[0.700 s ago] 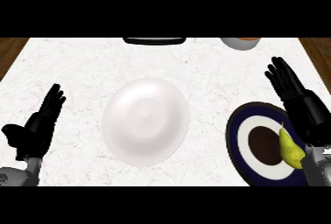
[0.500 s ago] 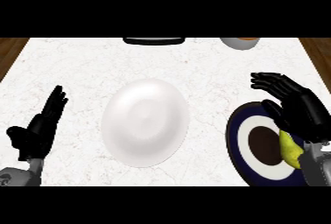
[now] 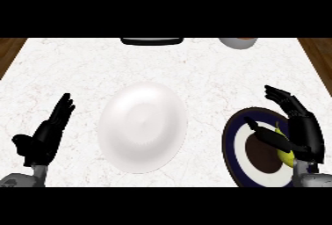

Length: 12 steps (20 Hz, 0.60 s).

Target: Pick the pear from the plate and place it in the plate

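Note:
A yellow-green pear lies on the dark blue plate with a white ring and brown centre, at the lower right. My right hand hovers right over it, fingers spread and bent, thumb reaching across the plate; most of the pear is hidden behind the palm. The hand is not closed round the fruit. A plain white plate sits in the middle of the marble counter. My left hand rests open at the lower left, fingers up, well apart from the white plate.
A dark flat object lies at the counter's far edge, top centre. A grey bowl with a brown inside stands at the top right. Wooden floor shows past both far corners.
My right hand has drawn back and down from the counter above the blue plate to sit over the pear. The left hand has shifted slightly lower.

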### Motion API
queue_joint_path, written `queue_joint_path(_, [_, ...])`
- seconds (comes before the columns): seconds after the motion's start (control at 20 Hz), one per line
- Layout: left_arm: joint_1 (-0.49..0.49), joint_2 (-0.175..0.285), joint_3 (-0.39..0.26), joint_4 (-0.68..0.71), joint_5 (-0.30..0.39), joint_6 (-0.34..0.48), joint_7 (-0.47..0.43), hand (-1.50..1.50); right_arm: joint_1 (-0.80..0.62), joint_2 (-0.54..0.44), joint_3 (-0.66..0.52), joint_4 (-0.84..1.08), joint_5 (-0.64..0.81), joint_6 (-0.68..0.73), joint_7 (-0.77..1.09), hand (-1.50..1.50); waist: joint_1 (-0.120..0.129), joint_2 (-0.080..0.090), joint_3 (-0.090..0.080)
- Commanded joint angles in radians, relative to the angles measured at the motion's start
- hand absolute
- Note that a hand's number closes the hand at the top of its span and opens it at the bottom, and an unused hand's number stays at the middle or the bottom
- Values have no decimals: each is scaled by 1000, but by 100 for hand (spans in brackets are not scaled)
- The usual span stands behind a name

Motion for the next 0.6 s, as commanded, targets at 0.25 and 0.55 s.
queue_joint_path(0.25, [-16, -5, 48, 16, -18, -55, 20, 0, 285, 68, 13, -138, 157, -167, -190, -150, -2, -4, 1])
queue_joint_path(0.55, [-6, -28, 52, -6, -34, -57, 28, 0, 374, -89, -50, -217, 247, -117, -16, -150, 2, -3, 0])
